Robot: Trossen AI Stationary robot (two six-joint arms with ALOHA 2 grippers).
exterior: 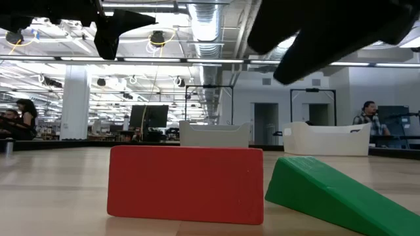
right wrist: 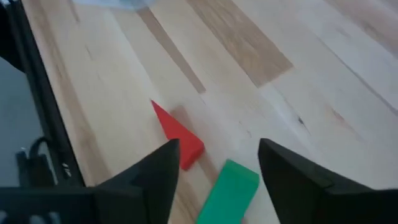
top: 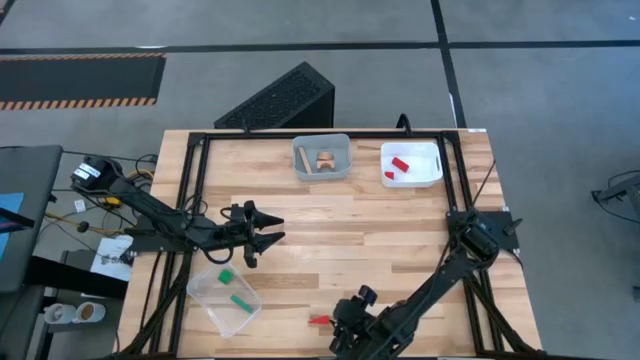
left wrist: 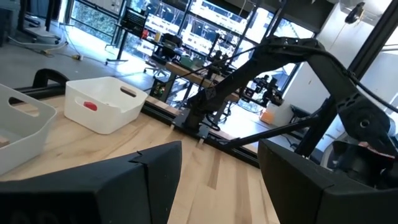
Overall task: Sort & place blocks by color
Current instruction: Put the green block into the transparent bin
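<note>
Pale butcher-block table (top: 330,225) in a concrete-floored hall; right gripper (right wrist: 214,163) at bottom centre of the high view, fingers spread and empty above a red block (right wrist: 177,138) and a green block (right wrist: 229,190) lying close together. Left gripper (top: 262,232) at left of centre, parted, holding nothing. Likely risk: closing over both colours together, or knocking the green block aside.

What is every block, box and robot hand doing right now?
Red block: lying loose on the table, beside the green one.
Green block: loose, between the open fingers.
Right gripper: open, holding nothing.
Left gripper: open, empty, above the table.
Clear bin: holds two green blocks.
Grey bin: holds wood blocks.
White bin: holds red blocks.
</note>
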